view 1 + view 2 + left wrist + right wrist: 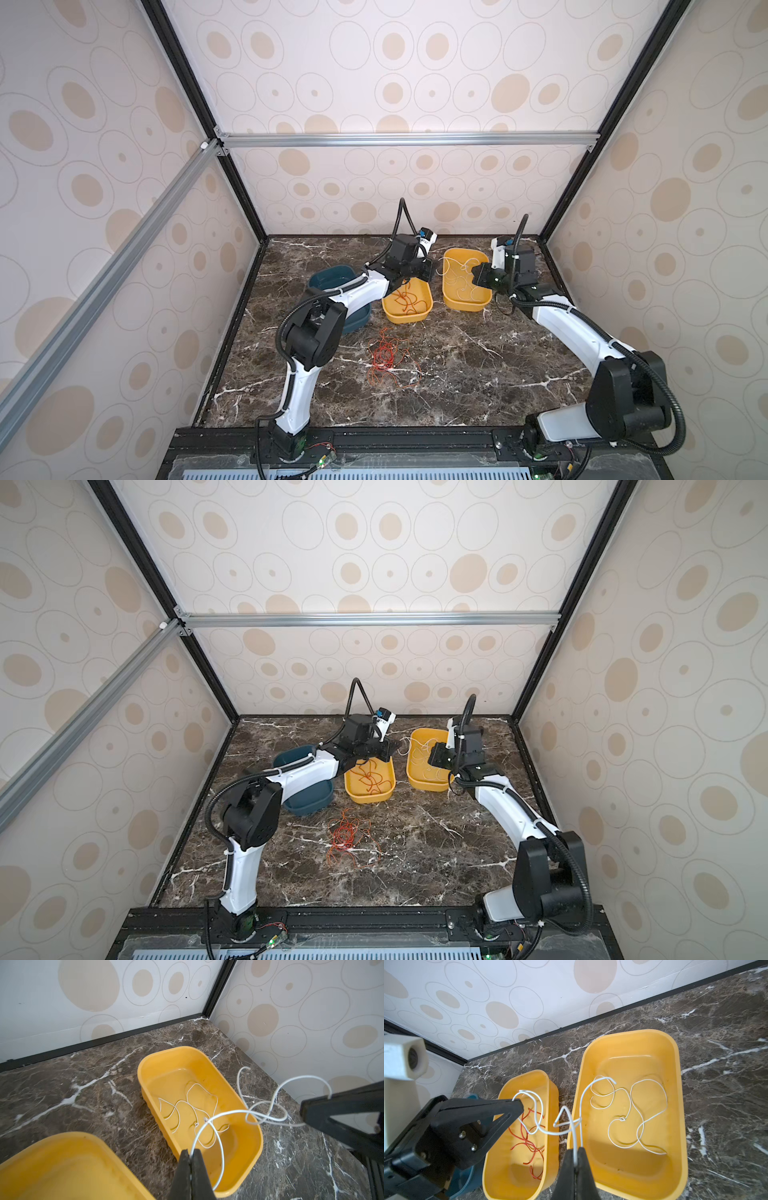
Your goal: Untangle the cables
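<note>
Both grippers pinch one white cable (566, 1124) that loops and kinks in the air between them. My left gripper (190, 1152) is shut on one stretch of it, above the gap between the two yellow trays (432, 270). My right gripper (576, 1150) is shut on another stretch, over the right yellow tray (465, 305). A second white cable (639, 1118) with a small knot lies curled in that tray. Red cables (529, 1140) lie in the middle yellow tray (405, 318). A red and orange tangle (384, 357) sits on the marble table.
A dark blue tray (328, 276) stands left of the middle yellow tray, partly under my left arm. The back wall and the right wall stand close behind the trays. The marble (478, 374) spreads in front of the trays, with the tangle left of its centre.
</note>
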Tool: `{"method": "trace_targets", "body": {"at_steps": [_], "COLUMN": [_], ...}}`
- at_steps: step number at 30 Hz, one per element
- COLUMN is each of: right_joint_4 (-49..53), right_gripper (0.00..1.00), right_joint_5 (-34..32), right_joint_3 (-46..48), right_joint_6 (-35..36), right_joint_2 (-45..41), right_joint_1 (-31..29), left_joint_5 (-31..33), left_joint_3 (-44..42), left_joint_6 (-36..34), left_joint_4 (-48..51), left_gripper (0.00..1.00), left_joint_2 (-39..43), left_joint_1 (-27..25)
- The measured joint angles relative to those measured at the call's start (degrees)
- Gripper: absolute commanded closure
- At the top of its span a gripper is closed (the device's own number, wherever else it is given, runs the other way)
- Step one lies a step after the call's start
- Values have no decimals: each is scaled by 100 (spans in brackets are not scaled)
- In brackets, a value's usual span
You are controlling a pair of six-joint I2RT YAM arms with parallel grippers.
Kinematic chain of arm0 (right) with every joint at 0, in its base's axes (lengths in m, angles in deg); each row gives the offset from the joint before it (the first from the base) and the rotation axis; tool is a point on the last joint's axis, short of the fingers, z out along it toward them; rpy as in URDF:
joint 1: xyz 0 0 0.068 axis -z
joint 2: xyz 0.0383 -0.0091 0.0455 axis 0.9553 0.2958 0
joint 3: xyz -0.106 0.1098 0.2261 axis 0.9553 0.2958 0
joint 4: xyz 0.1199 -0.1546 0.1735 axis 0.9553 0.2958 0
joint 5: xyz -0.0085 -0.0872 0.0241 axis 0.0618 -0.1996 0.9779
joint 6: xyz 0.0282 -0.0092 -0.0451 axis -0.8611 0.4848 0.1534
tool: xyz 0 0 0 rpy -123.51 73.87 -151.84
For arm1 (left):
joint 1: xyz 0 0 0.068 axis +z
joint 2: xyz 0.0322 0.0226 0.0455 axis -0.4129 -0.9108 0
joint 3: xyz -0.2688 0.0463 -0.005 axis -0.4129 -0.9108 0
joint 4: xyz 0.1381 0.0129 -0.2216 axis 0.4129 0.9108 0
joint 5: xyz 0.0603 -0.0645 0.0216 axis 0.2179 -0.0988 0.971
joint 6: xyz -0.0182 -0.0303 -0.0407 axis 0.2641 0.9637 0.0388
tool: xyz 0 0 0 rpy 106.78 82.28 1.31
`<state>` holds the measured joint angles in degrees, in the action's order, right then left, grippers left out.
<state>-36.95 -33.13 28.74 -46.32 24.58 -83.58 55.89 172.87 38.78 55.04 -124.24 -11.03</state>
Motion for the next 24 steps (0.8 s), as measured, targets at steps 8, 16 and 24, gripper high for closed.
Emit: {"method": "trace_targets", "body": {"at_steps": [8,16,24], "right_joint_4": [-142,31,44], "right_gripper": [99,86,91], "right_joint_5": [120,210,315], "right_joint_3": [-304,-706,-573], "right_joint_6": [-39,-63,-76], "right_joint_2": [863,1639,1696], "right_joint_1": [203,376,411], "left_joint_5": [-173,-7,271], "left_joint_3": [1165,1952,2061], "left_joint_6": [275,452,411], "left_joint_4": [334,855,1115], "left_gripper": [97,54,44], "left_joint_2": [-1051,-1681,-1663], "left_joint_1": [-160,-229,-236]}}
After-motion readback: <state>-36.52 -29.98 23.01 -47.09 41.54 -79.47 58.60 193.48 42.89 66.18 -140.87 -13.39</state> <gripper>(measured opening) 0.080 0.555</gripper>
